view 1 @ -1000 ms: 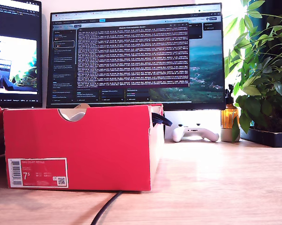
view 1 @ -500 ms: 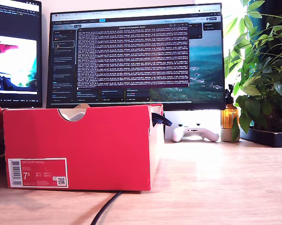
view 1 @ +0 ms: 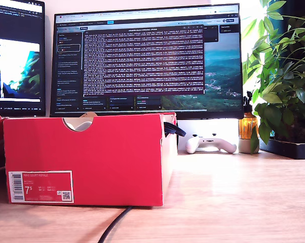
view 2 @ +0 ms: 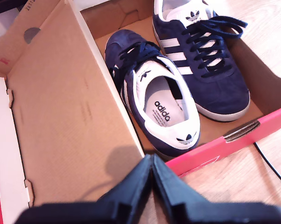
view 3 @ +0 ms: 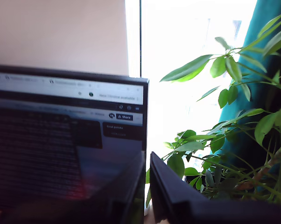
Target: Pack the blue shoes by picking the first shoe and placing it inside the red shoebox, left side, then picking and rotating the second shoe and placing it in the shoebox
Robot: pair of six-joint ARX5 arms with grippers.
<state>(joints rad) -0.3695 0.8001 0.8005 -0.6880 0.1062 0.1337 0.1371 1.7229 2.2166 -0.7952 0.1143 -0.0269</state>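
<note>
First wrist view: both blue shoes [view 2: 178,88] sit side by side inside the red shoebox [view 1: 86,157], pointing opposite ways; my first gripper [view 2: 152,163] hovers above the box's front wall, jaws together, empty. My second gripper [view 3: 147,172] faces the monitor [view 3: 66,144] and plant [view 3: 224,140], jaws nearly together, holding nothing.
</note>
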